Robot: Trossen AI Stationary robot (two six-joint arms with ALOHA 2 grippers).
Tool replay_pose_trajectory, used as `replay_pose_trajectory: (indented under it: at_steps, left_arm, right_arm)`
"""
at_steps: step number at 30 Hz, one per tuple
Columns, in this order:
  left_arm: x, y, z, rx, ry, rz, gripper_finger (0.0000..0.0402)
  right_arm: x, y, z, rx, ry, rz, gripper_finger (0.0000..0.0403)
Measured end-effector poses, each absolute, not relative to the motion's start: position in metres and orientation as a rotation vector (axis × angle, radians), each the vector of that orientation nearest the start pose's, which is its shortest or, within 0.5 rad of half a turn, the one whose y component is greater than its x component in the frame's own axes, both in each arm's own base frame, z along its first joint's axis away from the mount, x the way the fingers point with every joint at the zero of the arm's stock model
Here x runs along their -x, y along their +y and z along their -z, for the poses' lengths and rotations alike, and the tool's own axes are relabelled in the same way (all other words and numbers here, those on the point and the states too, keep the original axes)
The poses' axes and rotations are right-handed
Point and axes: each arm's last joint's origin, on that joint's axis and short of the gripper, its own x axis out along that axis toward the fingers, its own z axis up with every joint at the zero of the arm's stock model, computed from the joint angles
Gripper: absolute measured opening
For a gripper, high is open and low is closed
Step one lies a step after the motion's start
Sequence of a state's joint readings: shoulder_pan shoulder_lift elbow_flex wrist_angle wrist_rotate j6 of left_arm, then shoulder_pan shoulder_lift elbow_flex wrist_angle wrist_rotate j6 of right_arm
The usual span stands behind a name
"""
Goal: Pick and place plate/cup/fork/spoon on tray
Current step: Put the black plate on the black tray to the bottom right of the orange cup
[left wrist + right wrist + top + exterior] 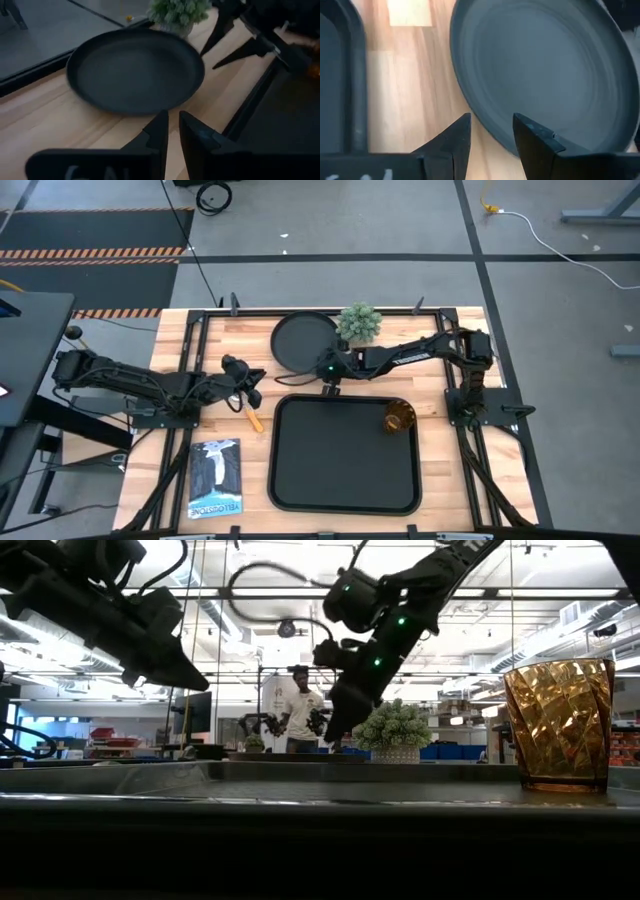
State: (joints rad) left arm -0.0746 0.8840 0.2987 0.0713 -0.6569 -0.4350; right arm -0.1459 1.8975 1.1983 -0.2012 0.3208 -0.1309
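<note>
1. The plate (304, 341) lies flat on the table (210, 345) in the upper centre of the high view, just above the tray (345, 490) and beside a small potted plant (359, 322). It looks stiff, light and smooth — probably slippery, so the raised rim is the place to pinch.
2. The right end effector (491, 131) hovers at the plate's lower edge, fingers apart, one either side of the rim.
3. The left end effector (173, 131) waits at centre left, fingers nearly together, holding nothing.
4. The cup (399, 417) stands upright on the tray's upper right — thin and likely fragile.
5. An orange handle (254, 419) lies under the left arm; fork or spoon, I cannot tell.
6. A booklet (216, 477) at lower left carries print, shown right way up, the large title reading YELLOWSTONE.
</note>
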Motion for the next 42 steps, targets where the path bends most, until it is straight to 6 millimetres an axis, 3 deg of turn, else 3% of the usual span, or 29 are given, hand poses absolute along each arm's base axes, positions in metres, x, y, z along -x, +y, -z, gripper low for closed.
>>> replay_pose_trajectory:
  at_steps: [14, 22, 29, 42]
  left_arm:
    - [-0.147, 0.024, -0.196, 0.101, 0.336, -0.709, 0.0021]
    - [-0.141, 0.034, -0.179, 0.133, 0.362, -0.739, 0.0006]
    - [-0.142, 0.033, -0.177, 0.149, 0.310, -0.715, 0.0010]
    - [-0.143, 0.032, -0.176, 0.154, 0.320, -0.688, 0.0023]
  right_arm:
    - [-0.386, -0.076, -0.152, 0.348, 1.012, 0.316, 0.0153]
    - [-0.388, -0.085, -0.135, 0.359, 1.041, 0.309, 0.0153]
    - [-0.389, -0.085, -0.134, 0.370, 1.041, 0.331, 0.0152]
    - [-0.390, -0.073, -0.134, 0.413, 1.070, 0.269, 0.0061]
